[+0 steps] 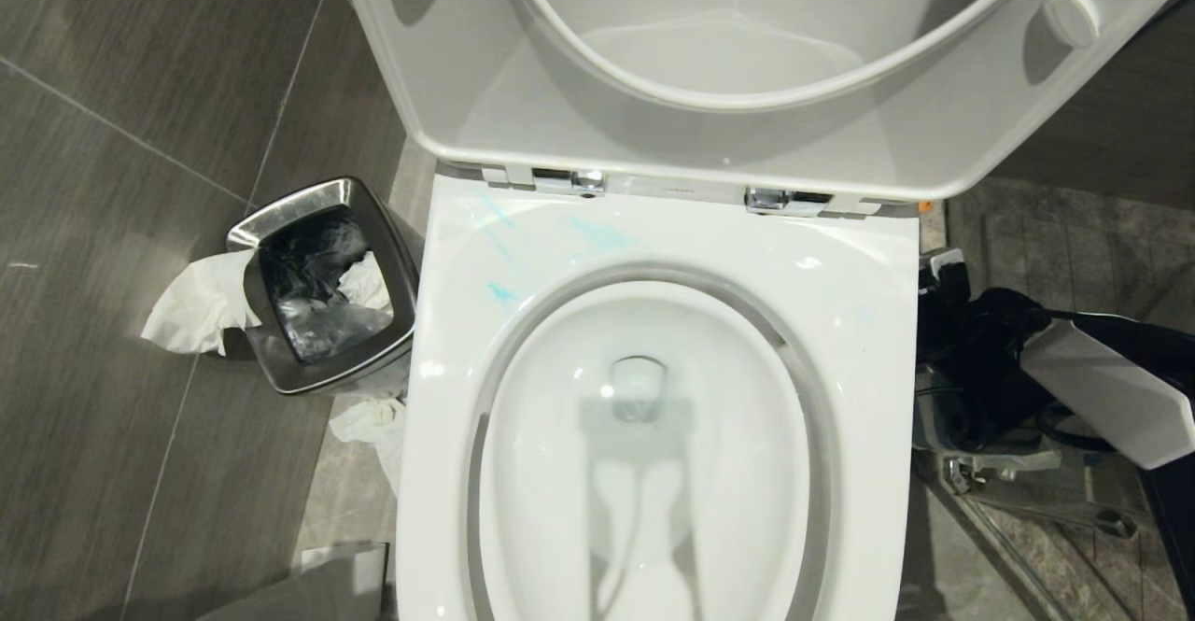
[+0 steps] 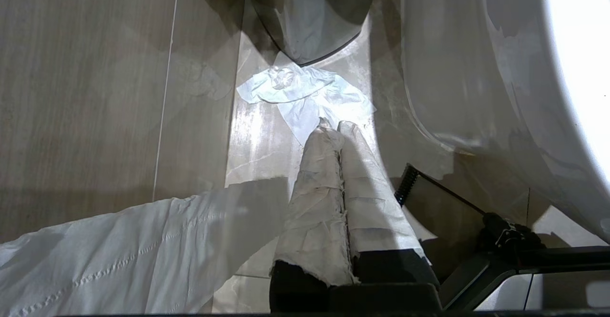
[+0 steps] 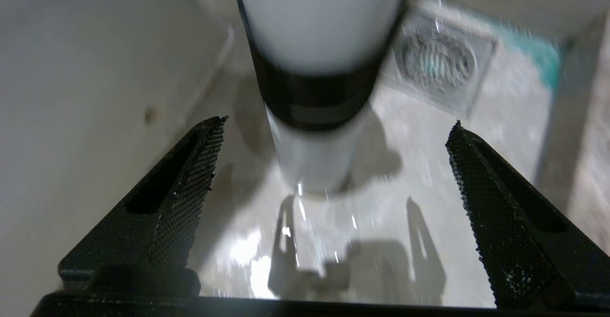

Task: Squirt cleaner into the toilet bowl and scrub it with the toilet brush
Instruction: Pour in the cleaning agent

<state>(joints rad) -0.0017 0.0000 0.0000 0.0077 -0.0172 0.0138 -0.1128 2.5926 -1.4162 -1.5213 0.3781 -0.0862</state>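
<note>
Just beyond the wide-open right tool (image 3: 333, 131), a blurred white-and-black upright cylinder (image 3: 317, 69), ungripped.

Bright overhead light glares off the toilet bowl (image 1: 653, 472), where a boxy shadow falls below the drain hole. The grey floor (image 1: 112, 322) beside it stays dimmer. The right wrist view is motion-blurred around a white-and-black cylinder (image 3: 317, 69); the left wrist view is sharp.
</note>
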